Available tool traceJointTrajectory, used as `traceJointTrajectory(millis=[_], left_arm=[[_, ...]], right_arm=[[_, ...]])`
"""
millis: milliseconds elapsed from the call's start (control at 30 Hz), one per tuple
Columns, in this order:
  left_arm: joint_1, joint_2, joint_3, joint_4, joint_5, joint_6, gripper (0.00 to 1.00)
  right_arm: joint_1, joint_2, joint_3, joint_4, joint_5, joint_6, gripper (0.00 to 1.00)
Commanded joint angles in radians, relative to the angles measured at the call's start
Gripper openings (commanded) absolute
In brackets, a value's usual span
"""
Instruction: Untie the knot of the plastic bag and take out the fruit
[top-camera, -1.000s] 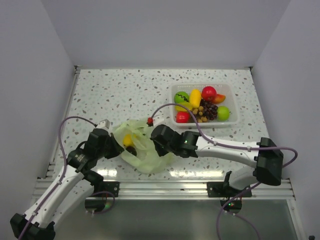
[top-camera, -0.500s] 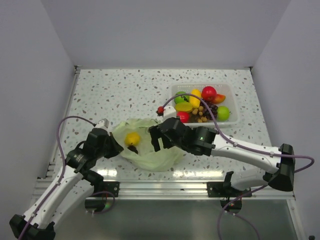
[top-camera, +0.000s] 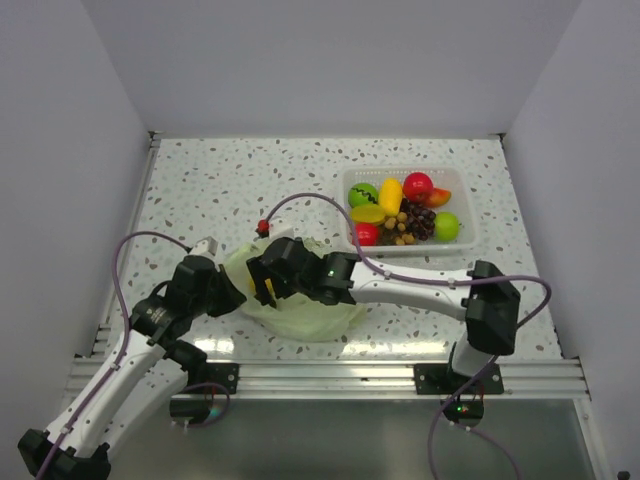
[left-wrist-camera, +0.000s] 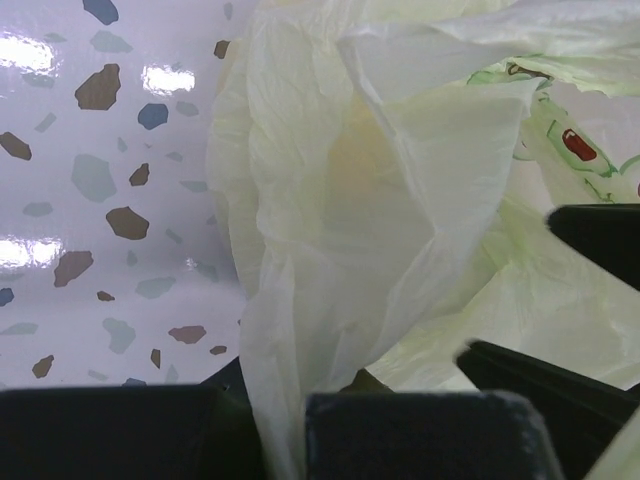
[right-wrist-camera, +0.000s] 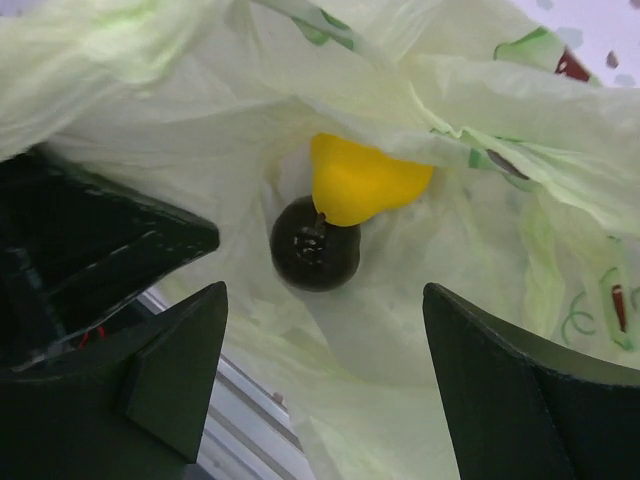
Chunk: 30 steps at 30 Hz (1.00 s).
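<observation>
Honestly, your right end effector (right-wrist-camera: 322, 330) hangs released, dark fruit (right-wrist-camera: 315, 243) dead ahead; closing sloppily pinches bag (right-wrist-camera: 470, 210) film instead.

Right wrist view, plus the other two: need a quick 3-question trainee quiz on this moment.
1. True or false: the right hand is shut on the yellow pear-like toy fruit.
2. What lies right beside that yellow fruit inside the pale green plastic bag? A) small dark round toy fruit B) red ball C) purple grape bunch
3. Which hand pinches the bag's plastic?

Key: 1. False; its fingers stand wide apart, short of the fruit. 2. A. 3. The left hand.
</observation>
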Motion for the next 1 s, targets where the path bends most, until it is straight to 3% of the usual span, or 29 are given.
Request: traceJointTrajectory(millis=[0, 300, 667, 867, 967], left_arm=[[0.004, -0.01, 0.045, -0.011, -0.001, 0.009, 0.0], [0.004, -0.013, 0.035, -0.004, 0.0, 0.005, 0.0], [0.004, -0.004, 0.02, 0.009, 0.0, 0.005, 0.0], [0.004, 0.001, 0.028, 0.009, -0.007, 0.006, 0.0], [0.004, 0.006, 0.038, 0.007, -0.018, 0.006, 0.0]], right_arm=[[-0.013, 0.064, 0.028, 0.093, 0.005, 0.048, 0.81], [-0.076, 0.196, 0.028, 0.204, 0.054, 0.152, 0.84], [-0.11, 0.34, 0.013, 0.354, -0.061, 0.21, 0.82], [-0.113, 0.261, -0.09, 0.421, -0.076, 0.172, 0.43], [-0.113, 0.207, -0.124, 0.399, -0.086, 0.12, 0.29]])
